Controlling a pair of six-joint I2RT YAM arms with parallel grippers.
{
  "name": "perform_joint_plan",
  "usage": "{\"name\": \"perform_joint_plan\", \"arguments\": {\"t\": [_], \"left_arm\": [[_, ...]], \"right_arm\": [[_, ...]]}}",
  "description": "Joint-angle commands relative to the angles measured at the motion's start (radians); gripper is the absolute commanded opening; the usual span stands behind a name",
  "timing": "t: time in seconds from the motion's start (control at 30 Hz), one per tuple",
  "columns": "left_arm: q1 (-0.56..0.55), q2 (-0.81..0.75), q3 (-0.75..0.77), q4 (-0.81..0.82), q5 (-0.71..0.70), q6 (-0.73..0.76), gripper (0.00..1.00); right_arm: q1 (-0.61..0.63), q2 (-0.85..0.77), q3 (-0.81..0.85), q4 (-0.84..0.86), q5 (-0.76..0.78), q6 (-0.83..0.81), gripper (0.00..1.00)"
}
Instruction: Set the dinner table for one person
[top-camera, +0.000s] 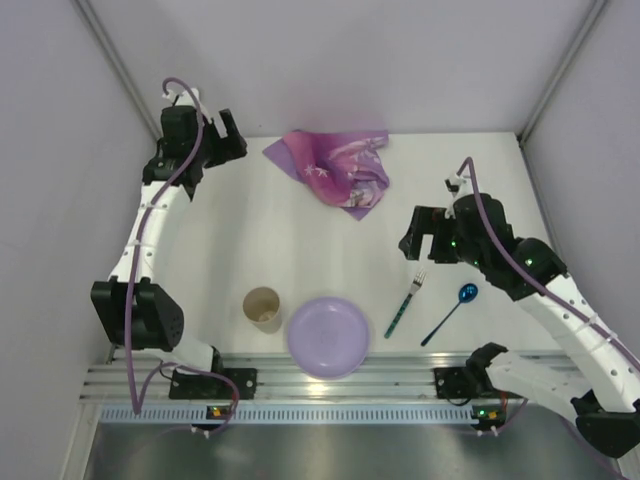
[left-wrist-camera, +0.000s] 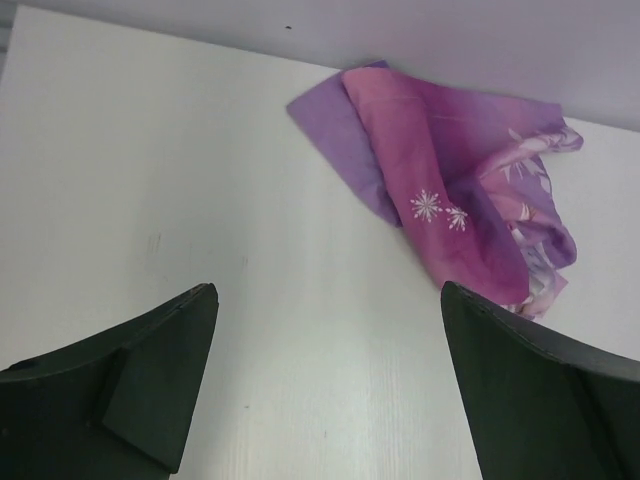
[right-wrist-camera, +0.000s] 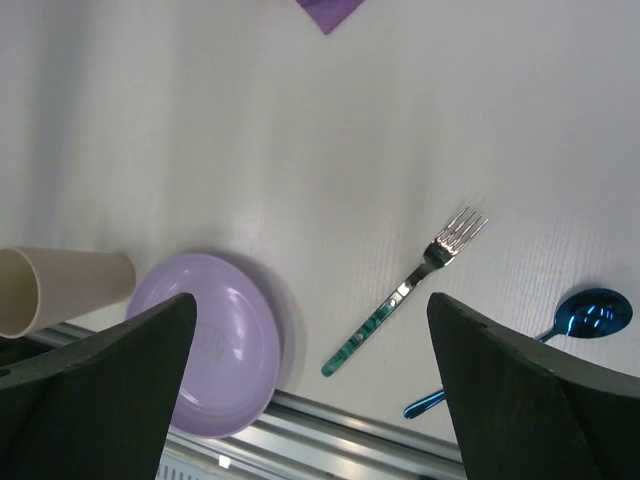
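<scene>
Hovering over the dinner table (top-camera: 250, 240), left claw (left-wrist-camera: 325, 296) and right claw (right-wrist-camera: 311, 300) gape empty.

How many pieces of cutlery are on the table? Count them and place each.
2. The fork lies right of the purple plate; the blue spoon lies right of the fork, not touching. The crumpled placemat could hide more.

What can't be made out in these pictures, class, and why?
Placemat print: top view, crumpled folds hide most of it.
Spoon handle's middle: right wrist view, behind the right gripper.
Cup: right wrist view, partly cut off by the left edge.
</scene>
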Motion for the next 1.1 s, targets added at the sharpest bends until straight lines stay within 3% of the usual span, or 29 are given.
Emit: {"name": "perform_joint_plan", "arguments": {"t": [0.0, 0.07, 0.1, 0.13, 0.2, 0.4, 0.53, 0.67, 0.8, 1.07], "left_arm": [[-0.002, -0.054, -0.038, -0.064, -0.112, -0.106, 0.99], [0.013, -0.08, -0.215, 0.077, -0.129, -0.201, 0.98], [0.074, -0.065, -0.241, 0.089, -0.068, -0.349, 0.98], [0.11, -0.044, -0.255, 0.117, 0.096, -0.381, 0.98], [0.127, 0.015, -0.232, 0.127, 0.258, -0.427, 0.98], [0.053, 0.015, -0.237, 0.13, 0.092, -0.405, 0.99], [0.052, 0.09, -0.131, -0.013, 0.109, -0.375, 0.96], [-0.017, 0.095, -0.137, -0.038, 0.139, -0.34, 0.91], [-0.059, 0.072, -0.158, -0.045, 0.139, -0.309, 0.89], [-0.134, -0.011, -0.253, -0.053, 0.139, -0.275, 0.86]], "right_arm": [[0.005, -0.05, 0.032, 0.006, 0.019, -0.016, 1.0], [0.005, -0.045, 0.012, 0.008, -0.021, -0.02, 1.0], [0.005, -0.037, 0.009, 0.004, -0.05, -0.019, 1.0], [0.005, -0.019, 0.009, -0.003, -0.058, -0.012, 1.0], [0.005, -0.004, 0.019, -0.019, -0.046, 0.01, 1.0], [-0.002, 0.088, 0.077, 0.061, -0.099, -0.066, 1.0], [-0.044, 0.34, 0.18, 0.118, -0.113, -0.095, 1.0], [-0.174, 0.547, 0.231, 0.266, -0.28, -0.057, 0.99], [-0.251, 0.815, 0.35, 0.32, -0.306, 0.009, 0.93], [-0.298, 1.156, 0.673, 0.36, -0.314, 0.087, 0.77]]}}
